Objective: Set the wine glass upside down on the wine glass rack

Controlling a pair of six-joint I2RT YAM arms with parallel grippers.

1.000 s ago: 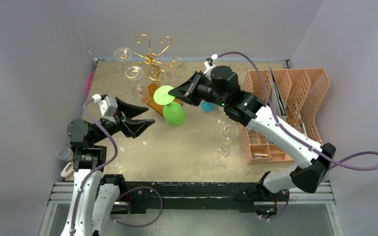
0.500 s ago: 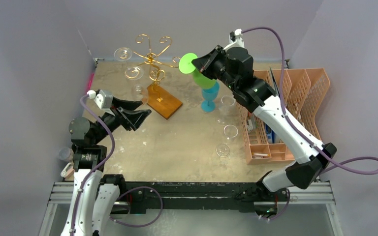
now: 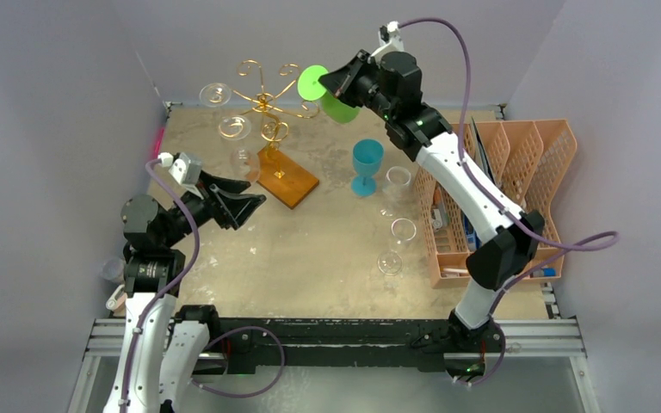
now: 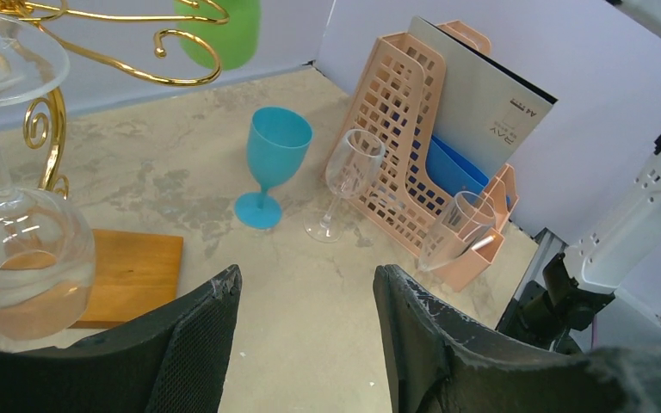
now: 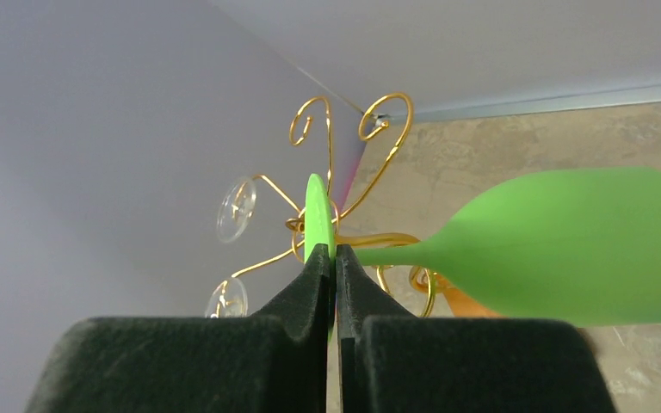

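Pale lilac walls close in a mottled beige tabletop [image 3: 310, 249], with the wine glass rack [image 3: 264, 101] standing near its far edge on a brown wooden base. The right jaws are pinched tight on the foot of the green wine glass [image 3: 337, 107]. It hangs in the air just right of the rack's upper curls, stem roughly upright, foot on top and bowl below it. The left jaws stand apart and empty, high above the table and left of the rack's base.

To do this step well, I judge the wrist should keep the bowl hanging below the foot. The stem can then slide sideways into a free curl on the rack's right side, clear of the clear glasses [image 3: 235, 127] already hung on its left. Release should wait until the foot rests on the wire, since the thin stand may tip if nudged.

A second ago the glass was high above the table in front of the rack, then further right of the rack. Now it is higher and beside the top curls. The left jaws have barely shifted.
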